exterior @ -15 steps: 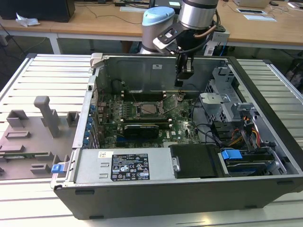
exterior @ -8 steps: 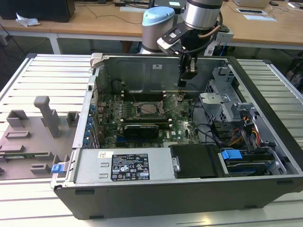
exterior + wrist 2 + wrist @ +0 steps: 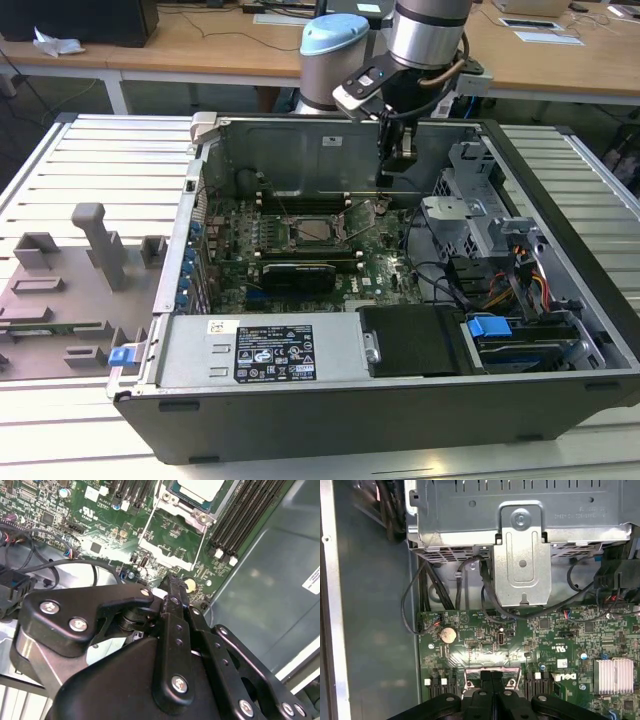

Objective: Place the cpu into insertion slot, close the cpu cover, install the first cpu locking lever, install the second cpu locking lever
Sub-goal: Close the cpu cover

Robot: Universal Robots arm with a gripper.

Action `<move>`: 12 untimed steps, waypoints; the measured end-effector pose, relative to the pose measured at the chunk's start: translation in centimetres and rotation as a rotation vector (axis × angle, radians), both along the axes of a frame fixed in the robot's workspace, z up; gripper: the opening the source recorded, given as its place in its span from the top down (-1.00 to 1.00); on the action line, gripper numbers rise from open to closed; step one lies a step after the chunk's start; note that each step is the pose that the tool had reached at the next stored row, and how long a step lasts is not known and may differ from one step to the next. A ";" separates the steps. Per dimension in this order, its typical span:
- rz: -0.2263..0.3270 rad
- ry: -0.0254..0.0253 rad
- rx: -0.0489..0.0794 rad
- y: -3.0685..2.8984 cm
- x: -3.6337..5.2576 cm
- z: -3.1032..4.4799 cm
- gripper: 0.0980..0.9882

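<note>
Your pincer [image 3: 390, 176] hangs inside the open computer case [image 3: 300, 430], close to its far wall and toward the exterior view's right of the insertion slot [image 3: 296, 240]. In both wrist views its two black fingers [image 3: 485, 695] lie pressed together, and you can see nothing held between them. Their tips reach the edge of the cpu cover [image 3: 165, 556]; you cannot tell whether they touch it.

The cpu [image 3: 200, 487] sits in the slot with its pale metal top facing up. The cover is swung open off the slot toward the pincer, and the green motherboard [image 3: 540, 645] shows through its square window.

Rows of long dark memory slots [image 3: 245, 515] run on both sides of the slot. A round coin battery [image 3: 448, 634] lies on the board just beyond the cover, and a finned silver heatsink [image 3: 615, 675] stands farther along the board. Past the board's edge a grey metal drive cage [image 3: 522, 555] rises, with black cables [image 3: 410, 610] looping down from under it to the board.

In the exterior view a long black card [image 3: 295, 272] lies on the near side of the slot. The silver power supply [image 3: 265, 350] fills the case's near edge, and a blue latch [image 3: 488, 328] sits to its right in that view. The case rests on a slatted metal desk [image 3: 110, 160], and a grey fixture block [image 3: 60, 300] stands at the exterior view's left.
</note>
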State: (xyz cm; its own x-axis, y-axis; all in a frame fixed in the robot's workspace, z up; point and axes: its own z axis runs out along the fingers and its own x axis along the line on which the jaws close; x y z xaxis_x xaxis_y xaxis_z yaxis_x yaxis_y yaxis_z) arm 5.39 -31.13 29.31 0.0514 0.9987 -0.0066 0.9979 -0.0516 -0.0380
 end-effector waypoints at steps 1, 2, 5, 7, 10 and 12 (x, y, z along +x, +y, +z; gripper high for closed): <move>0.000 0.0000 0.000 0.00 0.00 -0.08 0.98; 0.000 0.0000 0.000 0.00 0.00 -0.13 0.98; 0.000 0.0000 0.000 0.00 0.00 -0.36 0.98; 0.000 0.0000 0.000 0.00 0.00 -0.50 0.98; 0.000 0.0000 0.000 0.00 0.00 -0.76 0.98; 0.000 0.0000 0.000 0.00 0.00 -0.93 0.98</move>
